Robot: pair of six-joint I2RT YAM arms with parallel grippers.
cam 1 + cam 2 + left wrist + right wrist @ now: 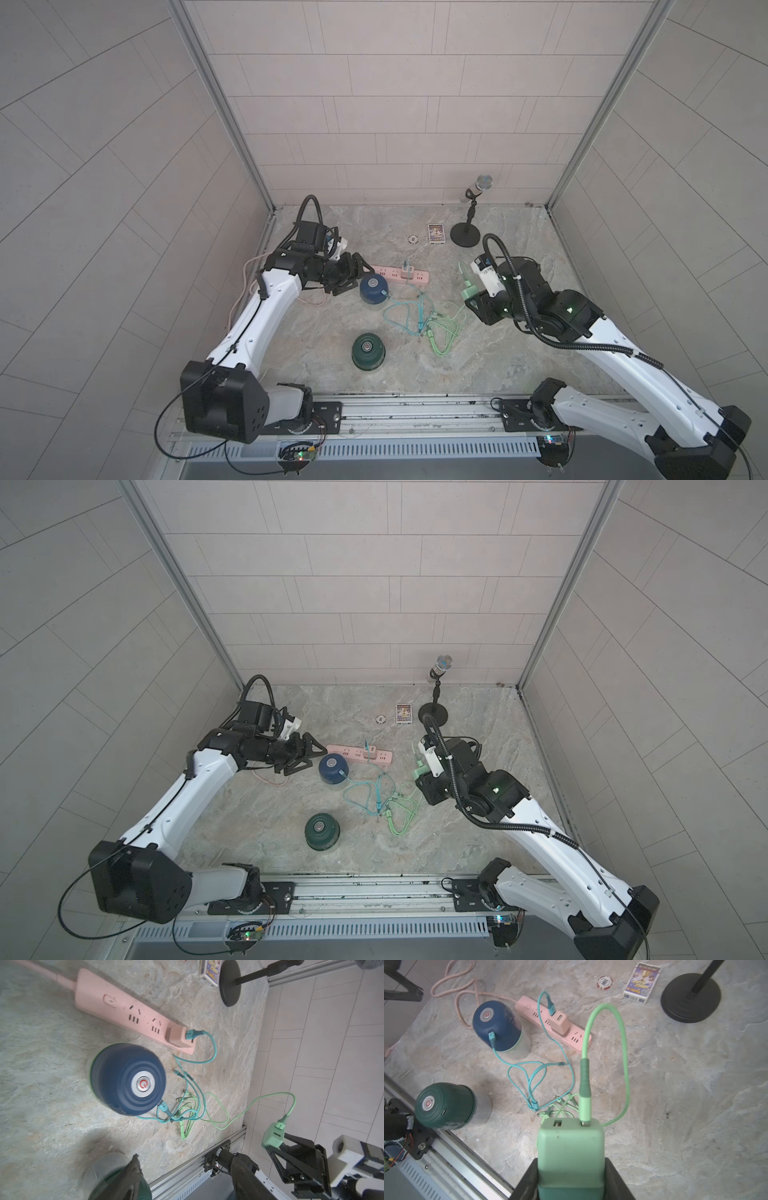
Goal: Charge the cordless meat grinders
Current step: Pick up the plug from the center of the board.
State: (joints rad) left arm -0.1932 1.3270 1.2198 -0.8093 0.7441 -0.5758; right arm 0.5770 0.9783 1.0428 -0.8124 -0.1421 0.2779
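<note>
Not much readable tbh. Red power sign on the silver btn atop the blue grinder (127, 1079), same sign on the green grinder (444, 1105) at 6 o'clock of it. Pressed-in power sign on the pink power strip (116, 1007), cord end. Card box (642, 981) at 1 o'clock of the strip: trophy pic + QR code, txt too blurry. Chip (604, 982) beside it, digits unclear.

- Back wall (395, 104): pale beige rectangular tiles in staggered rows, thin dark joints.
- Side walls (104, 166): same tile, lines running on a slant in both top views.
- Aluminium corner posts (222, 104) stand where the walls meet.
- Bench (519, 353): grey-beige marbled stone pattern, matt.
- Metal rail (415, 409) along the near edge, slotted grille (395, 449) just beyond it.
- Light even, shadows soft.
</note>
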